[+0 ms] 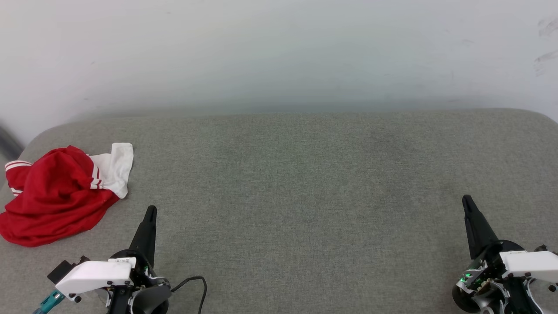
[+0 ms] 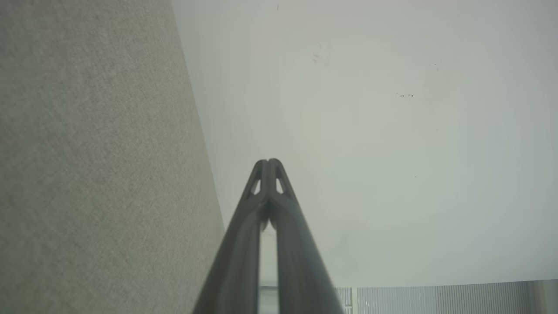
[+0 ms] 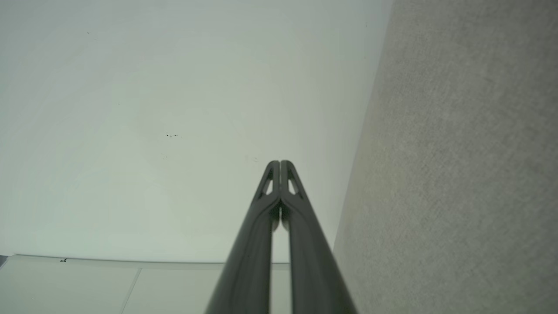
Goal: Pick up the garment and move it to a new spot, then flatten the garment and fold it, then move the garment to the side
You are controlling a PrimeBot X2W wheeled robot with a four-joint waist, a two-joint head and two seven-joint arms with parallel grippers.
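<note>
HANDLING: the garment (image 1: 56, 196) looks thin, soft and light, likely to drape, so pinch a raised red fold or the white sleeve edge | WHERE: crumpled heap at the far left of the grey padded surface (image 1: 305, 196) | LEFT: left gripper (image 1: 151, 210) pressed together, empty, near the heap's right edge, apart from it | RIGHT: right gripper (image 1: 466, 199) pressed together, empty, well apart

Grey fabric-covered surface (image 1: 305, 174) with rounded corners, pale scuffed wall (image 1: 279, 52) behind

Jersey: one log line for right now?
jersey crumpled, left edge of grey surface | left gripper shut, empty | right gripper shut, empty | pickup not started
</note>
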